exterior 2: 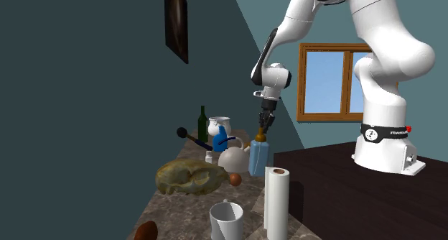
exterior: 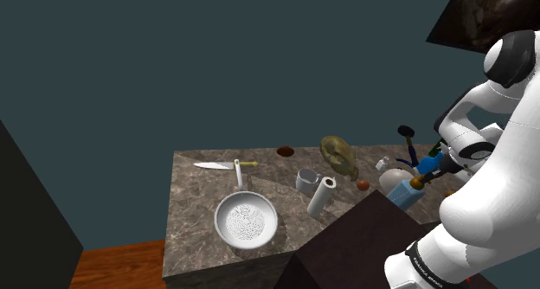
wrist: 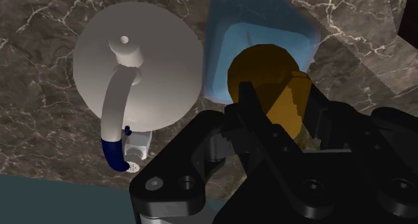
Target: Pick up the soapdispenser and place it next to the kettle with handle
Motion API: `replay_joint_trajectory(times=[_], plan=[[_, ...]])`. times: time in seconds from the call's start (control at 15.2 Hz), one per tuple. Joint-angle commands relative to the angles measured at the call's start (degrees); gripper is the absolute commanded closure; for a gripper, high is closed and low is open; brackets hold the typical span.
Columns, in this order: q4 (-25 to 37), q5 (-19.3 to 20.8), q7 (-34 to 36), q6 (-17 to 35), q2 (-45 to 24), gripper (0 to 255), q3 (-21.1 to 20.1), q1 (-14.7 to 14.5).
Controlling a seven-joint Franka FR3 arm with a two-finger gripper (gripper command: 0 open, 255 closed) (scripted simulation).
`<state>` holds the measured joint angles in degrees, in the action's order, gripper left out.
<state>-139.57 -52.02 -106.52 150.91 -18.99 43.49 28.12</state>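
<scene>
From above, the wrist view shows the gripper [wrist: 280, 95] pinching the amber pump of the soap dispenser [wrist: 261, 45]; the second exterior view adds its blue body standing upright on the marble counter [exterior 2: 192, 211], just right of the white kettle [exterior 2: 233, 158] in that view.

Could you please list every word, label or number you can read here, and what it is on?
Nothing is legible.
The black band round the arm's base: small white lettering, too small to read.
The soap dispenser and kettle: no label visible.
</scene>
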Motion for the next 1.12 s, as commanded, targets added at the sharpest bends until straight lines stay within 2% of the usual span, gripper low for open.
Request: replay_joint_trajectory(times=[0.0,0.13,0.2,0.53,0.79,1.06], plan=[[0.0,-0.1,0.0,0.0,0.0,255,0.0,0.0],[0.0,-0.1,0.0,0.0,0.0,255,0.0,0.0],[0.0,-0.1,0.0,0.0,0.0,0,0.0,0.0],[0.0,-0.1,0.0,0.0,0.0,0,0.0,0.0],[-3.0,16.2,11.1,-1.4,10.1,0,10.0,-6.9],[-3.0,16.3,11.2,-1.4,10.1,0,9.8,-6.8]])
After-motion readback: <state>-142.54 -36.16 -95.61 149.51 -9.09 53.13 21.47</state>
